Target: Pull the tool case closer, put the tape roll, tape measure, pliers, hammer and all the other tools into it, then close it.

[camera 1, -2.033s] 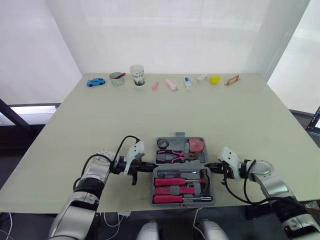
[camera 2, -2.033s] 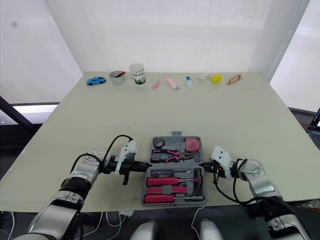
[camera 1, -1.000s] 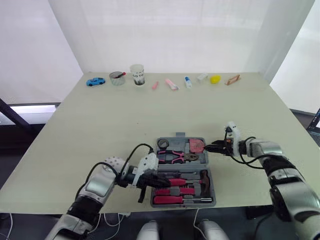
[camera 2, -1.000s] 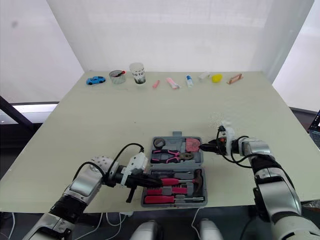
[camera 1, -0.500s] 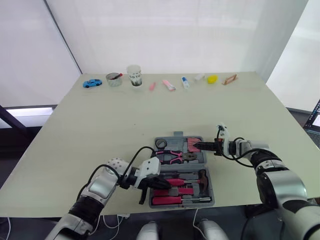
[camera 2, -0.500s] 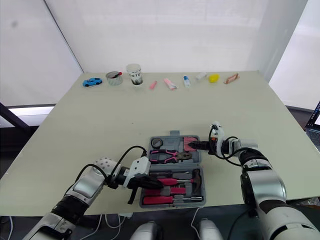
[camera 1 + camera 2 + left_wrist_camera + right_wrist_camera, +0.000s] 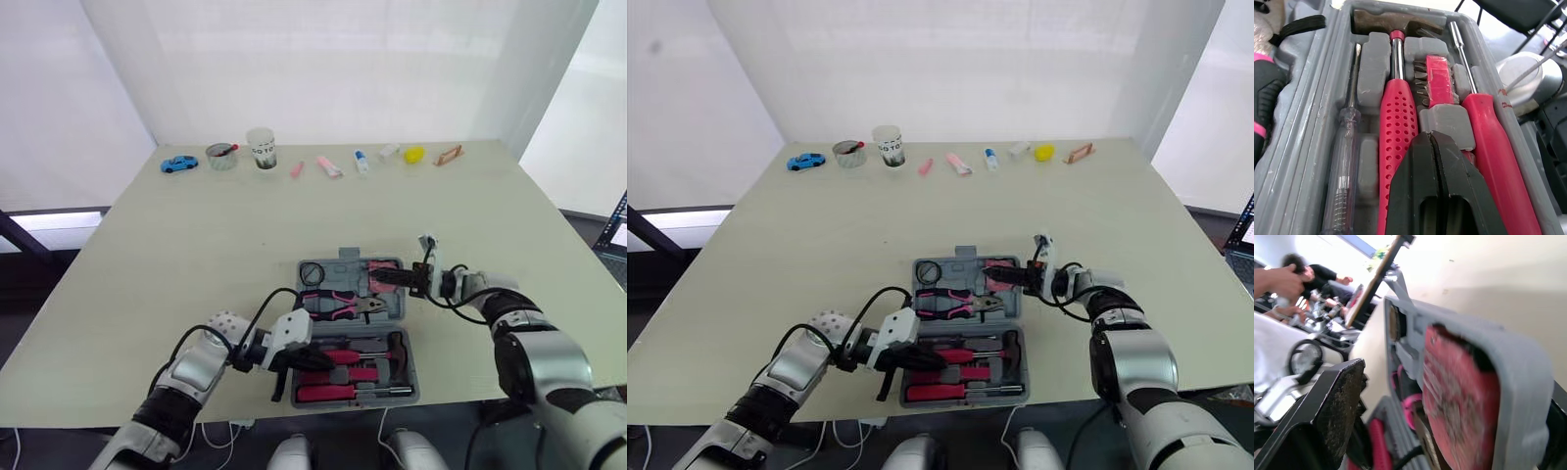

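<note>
The grey tool case (image 7: 350,258) lies open near the table's front edge. Its far half holds a black tape roll (image 7: 312,273), pink pliers (image 7: 338,304) and a pink tape measure (image 7: 1459,391). In the near half lie the hammer (image 7: 1396,22) with its red handle, red screwdrivers (image 7: 343,392), a clear screwdriver (image 7: 1344,161) and a bit holder (image 7: 1440,78). My left gripper (image 7: 304,357) is shut, its tips (image 7: 1432,137) resting over the near half's tools. My right gripper (image 7: 387,277) is open, its fingers (image 7: 1339,401) straddling the far half's right edge by the tape measure.
Along the table's far edge stand a blue toy car (image 7: 177,164), a metal bowl (image 7: 221,155), a paper cup (image 7: 261,147), a yellow object (image 7: 415,154) and several small items. A person's hand (image 7: 1278,279) shows in the right wrist view's background.
My right gripper has risen and moved from beside the case onto the far half's right edge. My left gripper stays shut over the near half. The camera has shifted a little.
</note>
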### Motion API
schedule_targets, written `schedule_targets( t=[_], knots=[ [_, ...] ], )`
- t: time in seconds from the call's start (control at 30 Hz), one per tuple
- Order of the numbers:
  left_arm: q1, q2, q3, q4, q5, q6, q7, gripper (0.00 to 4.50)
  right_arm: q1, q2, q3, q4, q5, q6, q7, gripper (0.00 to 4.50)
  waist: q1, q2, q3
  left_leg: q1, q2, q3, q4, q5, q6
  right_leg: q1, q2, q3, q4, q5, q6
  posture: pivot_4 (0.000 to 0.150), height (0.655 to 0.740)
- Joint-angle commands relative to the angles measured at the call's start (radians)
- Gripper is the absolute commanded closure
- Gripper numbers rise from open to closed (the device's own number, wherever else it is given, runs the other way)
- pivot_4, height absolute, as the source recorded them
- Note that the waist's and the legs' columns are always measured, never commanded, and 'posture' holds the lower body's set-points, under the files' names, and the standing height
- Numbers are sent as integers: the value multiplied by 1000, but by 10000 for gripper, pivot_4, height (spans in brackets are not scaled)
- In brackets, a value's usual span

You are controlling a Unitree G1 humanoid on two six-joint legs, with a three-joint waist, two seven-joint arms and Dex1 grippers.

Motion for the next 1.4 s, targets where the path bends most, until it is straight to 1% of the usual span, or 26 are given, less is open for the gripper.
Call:
schedule_targets(
  t=[0.03, 0.1, 0.17, 0.23, 0.33, 0.43, 0.53, 0.63, 0.73, 0.83, 0.87, 0.9, 0.93, 1.0, 1.1, 1.17, 1.23, 1.27, 1.3, 1.33, 1.37, 1.4],
  knots=[
    [39, 16, 5, -71, -44, 60, -19, 45000, -16, -21, 6, -52, 11, 21, 83, 1112, 0, 0, 0, 0, 0, 0, 0, 0, 0, 0, 0, 0, 0, 0, 0, 1500, 7400],
    [65, 45, 30, -143, -80, 93, -31, 45000, -9, -35, 23, -88, 15, 49, 141, 1112, -1, 1, 1, -1, 0, 0, 0, 0, 0, -1, 0, 0, 0, 0, 0, 1500, 7400],
    [109, 99, 64, -202, -102, 95, -47, 45000, 18, -53, 58, -169, 36, 96, 203, 1112, 0, 2, 2, -3, 0, 0, -1, 0, 0, -3, 0, 0, -1, 0, 0, 1500, 7400],
    [136, 131, 90, -224, -122, 97, -47, 45000, 49, -65, 83, -255, 69, 142, 220, 1112, 1, 3, 3, -4, 0, 0, -1, 0, 0, -5, 0, 0, 0, 0, 0, 1500, 7400],
    [166, 167, 134, -243, -149, 106, -39, 45000, 104, -84, 109, -391, 124, 216, 220, 1112, 4, 4, 3, -4, 1, -1, -1, 0, 0, -5, 0, -1, 0, 0, 0, 1500, 7400],
    [207, 211, 208, -268, -200, 121, -45, 45000, 182, -117, 123, -570, 183, 302, 220, 1112, 4, 3, 3, -4, 0, 0, -1, 0, 0, -4, -1, -1, 0, 0, 0, 1500, 7400],
    [240, 213, 279, -258, -216, 47, -18, 45000, 272, -156, 118, -746, 241, 379, 208, 1112, 5, 4, 4, -4, 0, 0, -1, 0, 0, -5, -1, -1, 0, 0, 0, 1500, 7400],
    [283, 229, 343, -246, -226, 11, -10, 45000, 379, -218, 101, -927, 324, 484, 188, 1112, 10, 4, 4, -4, 0, -1, -1, 0, 0, -5, -2, -2, -1, 0, 0, 1500, 7400],
    [322, 251, 376, -238, -241, 47, -11, 45000, 501, -288, 75, -1080, 393, 545, 162, 1112, 13, 4, 4, -5, 0, 0, -1, 0, 0, -5, -2, -2, -2, 0, 0, 1500, 7400],
    [322, 251, 391, -234, -260, 70, -2, 45000, 625, -345, 32, -1241, 455, 560, 114, 1112, 19, 4, 5, -4, 0, 0, -2, 0, 0, -5, -2, -2, -2, -1, 0, 1500, 7400],
    [317, 249, 400, -226, -270, 80, 1, 45000, 674, -363, 10, -1301, 470, 554, 97, 1112, 22, 4, 5, -5, 0, 0, -1, 0, 0, -5, -2, -2, -2, -3, -4, 1500, 7400],
    [311, 247, 409, -217, -278, 89, 7, 45000, 723, -378, -14, -1353, 483, 536, 83, 1112, 25, 4, 5, -4, 0, 0, -1, 0, 0, -5, -2, -2, -2, -3, -4, 1500, 7400],
    [305, 243, 418, -205, -278, 88, 15, 45000, 768, -383, -42, -1396, 488, 501, 64, 1112, 28, 3, 5, -4, 0, 0, -1, 0, 0, -5, -2, -2, -1, -3, -3, 1500, 7400],
    [297, 238, 445, -180, -295, 90, 22, 45000, 864, -384, -91, -1460, 442, 370, 17, 1112, 29, 3, 5, -3, 0, 0, -1, 0, 0, -4, -2, -2, -1, -5, 0, 1500, 7400],
    [290, 223, 474, -174, -321, 106, 44, 37825, 964, -350, -141, -1489, 347, 133, -68, 0, 27, 2, 5, -3, 0, 0, -1, 0, 0, -3, -2, -2, -2, -5, 0, 1500, 7400],
    [289, 225, 487, -164, -322, 121, 60, 27723, 1018, -323, -182, -1472, 286, -23, -127, 0, 25, 2, 5, -2, 0, 1, 0, 0, 0, -3, -2, -1, -2, -5, 1, 1500, 7400],
    [296, 231, 491, -158, -310, 124, 74, 18970, 1058, -322, -204, -1466, 279, -66, -155, 0, 27, 2, 5, -2, 0, 1, 0, 0, 0, -3, -2, -1, -2, -5, 1, 1500, 7400],
    [300, 232, 492, -158, -302, 121, 81, 12808, 1073, -324, -213, -1465, 288, -61, -173, 0, 27, 2, 5, -2, 0, 1, 0, 0, 0, -3, -2, -1, -2, -5, 1, 1500, 7400],
    [303, 233, 493, -158, -298, 119, 86, 8873, 1083, -326, -217, -1464, 295, -61, -186, 0, 26, 2, 5, -2, 0, 1, 0, 0, 0, -3, -2, -1, -2, -5, 1, 1500, 7400],
    [305, 229, 506, -159, -305, 128, 104, 2957, 1101, -321, -233, -1455, 290, -96, -199, 0, 26, 2, 5, -2, 0, 1, 0, 0, 0, -3, -2, -1, -2, -5, 0, 1500, 7400],
    [307, 225, 521, -162, -309, 135, 127, 567, 1123, -319, -249, -1443, 278, -138, -205, 0, 28, 2, 5, -2, 0, 1, 0, 0, 0, -3, -2, -1, -2, -5, 0, 1500, 7400],
    [310, 216, 540, -165, -306, 135, 164, 567, 1141, -313, -268, -1424, 263, -187, -218, 0, 29, 2, 5, -2, 0, 1, 0, 0, 0, -3, -2, -1, -2, -5, 0, 1500, 7400]
  ],
)
